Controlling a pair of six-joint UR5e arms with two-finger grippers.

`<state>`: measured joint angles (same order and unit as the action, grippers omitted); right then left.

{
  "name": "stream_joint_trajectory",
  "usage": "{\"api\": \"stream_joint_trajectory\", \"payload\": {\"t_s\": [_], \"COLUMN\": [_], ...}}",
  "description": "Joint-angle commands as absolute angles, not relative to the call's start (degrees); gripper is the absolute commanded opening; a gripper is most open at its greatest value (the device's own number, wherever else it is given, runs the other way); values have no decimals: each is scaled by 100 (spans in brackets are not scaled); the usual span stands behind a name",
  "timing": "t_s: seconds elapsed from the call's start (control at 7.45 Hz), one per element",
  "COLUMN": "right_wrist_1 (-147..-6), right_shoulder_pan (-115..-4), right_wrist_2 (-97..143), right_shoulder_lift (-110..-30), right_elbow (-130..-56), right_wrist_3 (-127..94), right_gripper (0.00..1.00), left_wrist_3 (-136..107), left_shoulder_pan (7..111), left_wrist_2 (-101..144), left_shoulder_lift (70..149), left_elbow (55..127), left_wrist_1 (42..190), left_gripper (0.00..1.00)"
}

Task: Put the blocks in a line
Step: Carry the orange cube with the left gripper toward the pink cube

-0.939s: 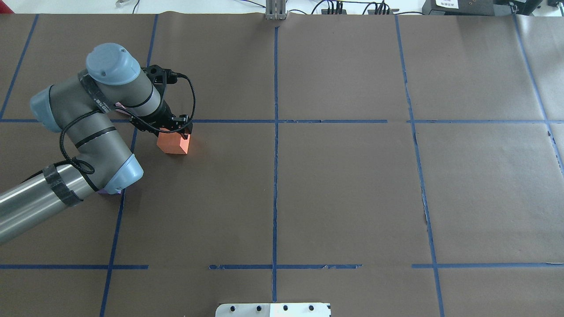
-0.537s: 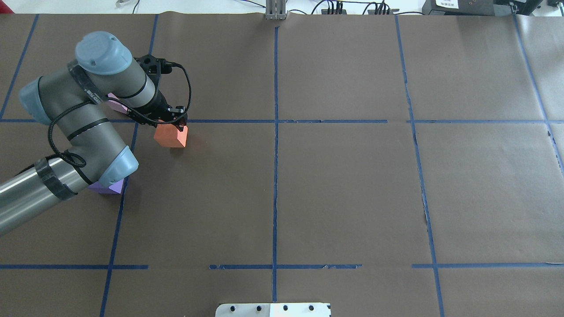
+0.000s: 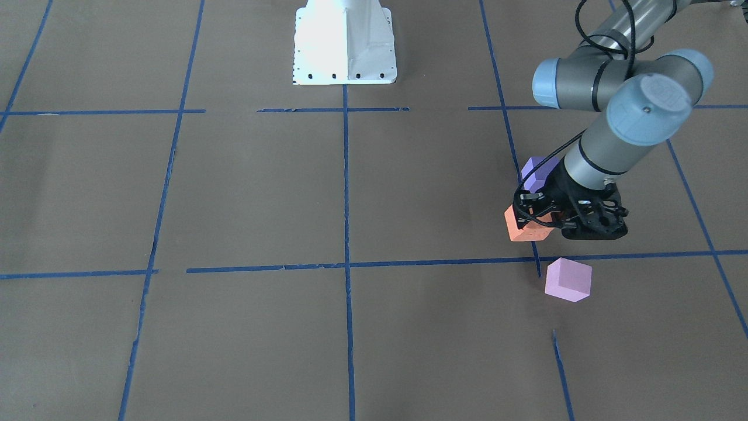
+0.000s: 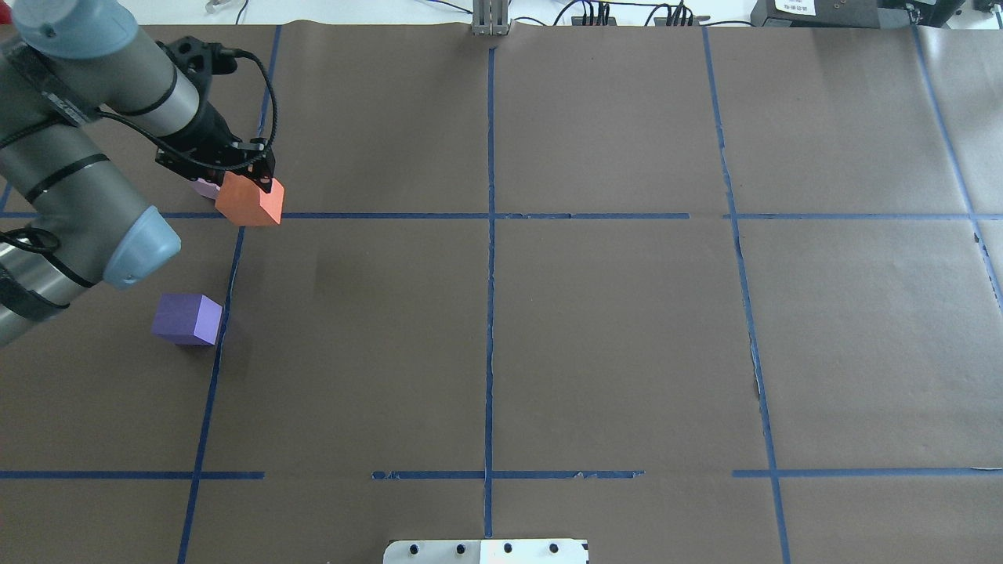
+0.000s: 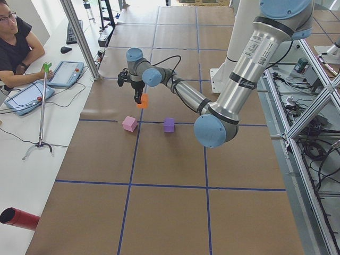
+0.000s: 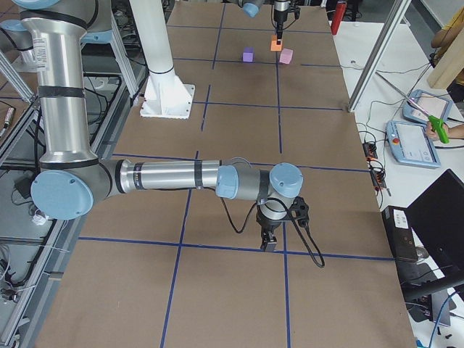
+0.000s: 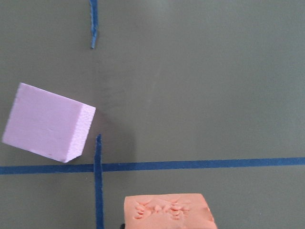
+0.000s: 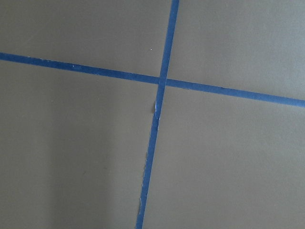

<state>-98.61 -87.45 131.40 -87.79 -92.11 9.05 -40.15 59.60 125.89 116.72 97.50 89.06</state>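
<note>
My left gripper [image 4: 252,174] is shut on the orange block [image 4: 251,202] and holds it above the table, over a blue tape crossing. The orange block also shows in the front view [image 3: 525,229] and at the bottom of the left wrist view [image 7: 169,212]. The pale pink block [image 3: 568,279] lies on the table just beyond it, partly hidden overhead [image 4: 205,187], and is plain in the left wrist view [image 7: 47,123]. The dark purple block [image 4: 186,319] lies nearer the robot. My right gripper [image 6: 270,243] shows only in the exterior right view, so I cannot tell its state.
Blue tape lines [image 4: 490,235] split the brown table cover into squares. The robot's white base plate [image 3: 345,41] stands at the robot's side of the table. An operator [image 5: 16,45] sits at a side bench with tablets. A red cylinder [image 5: 18,219] lies off the table.
My left arm has swung left and away from the robot, lifting the orange block with it. The purple block has come out from under the arm.
</note>
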Motion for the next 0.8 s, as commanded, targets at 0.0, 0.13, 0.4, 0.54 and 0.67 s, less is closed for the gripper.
{"api": "stream_joint_trajectory", "payload": {"t_s": [0.0,0.13,0.4,0.54,0.67], "right_wrist_1": [-9861,-9861,-9861,-9861,-9861], "right_shoulder_pan": [-8745,-8745,-8745,-8745,-8745], "right_wrist_2": [13140,13140,13140,13140,13140], "right_shoulder_lift": [-8780,-8772,-8772,-8780,-8780], "right_elbow": [-9211,-9211,-9211,-9211,-9211], "right_wrist_3": [905,905,905,905,905], "right_gripper": [100,100,100,100,100], "left_wrist_3": [-2826,-2787,-2943,-3571,-4099], "left_shoulder_pan": [6555,6548,6504,6460,6338], "left_wrist_2": [12699,12961,12999,13138,13166], "left_shoulder_lift": [11315,11059,11013,11039,11039], "left_elbow": [9923,9888,9452,9126,8879], "left_wrist_1": [8446,8516,8900,9451,10049], "left_gripper": [11,11,12,12,12]}}
